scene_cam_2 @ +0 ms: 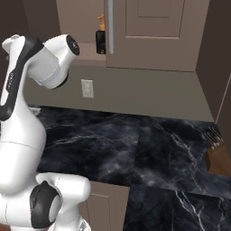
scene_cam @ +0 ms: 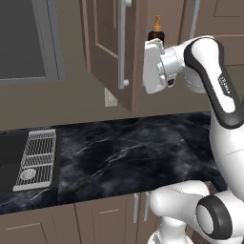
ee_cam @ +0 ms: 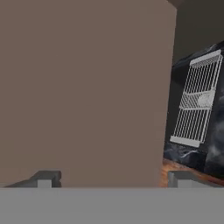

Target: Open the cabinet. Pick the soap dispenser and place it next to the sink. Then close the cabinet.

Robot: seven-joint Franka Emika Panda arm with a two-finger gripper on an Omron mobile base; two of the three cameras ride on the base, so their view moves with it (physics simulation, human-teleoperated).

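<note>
Cabinet [scene_cam: 107,52] is seen with its left door swung out, the door's free edge at 9 o'clock of the hand. Gripper [ee_cam: 113,179] is spread wide with nothing held, close against a door face. Soap dispenser [scene_cam_2: 100,36] stands on the inner shelf. Sink [scene_cam: 9,159] lies at 8 o'clock across bare counter [scene_cam: 128,147]. Faint lettering on the arm cannot be read.

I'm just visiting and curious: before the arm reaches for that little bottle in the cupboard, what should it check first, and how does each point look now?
1. Cabinet door swung open: ok.
2. Soap dispenser upright on the cabinet floor: ok.
3. Claw open: ok.
4. Claw aimed at the dispenser: not ok, hand view faces a brown panel.
5. Bare counter beside the sink: ok.
</note>
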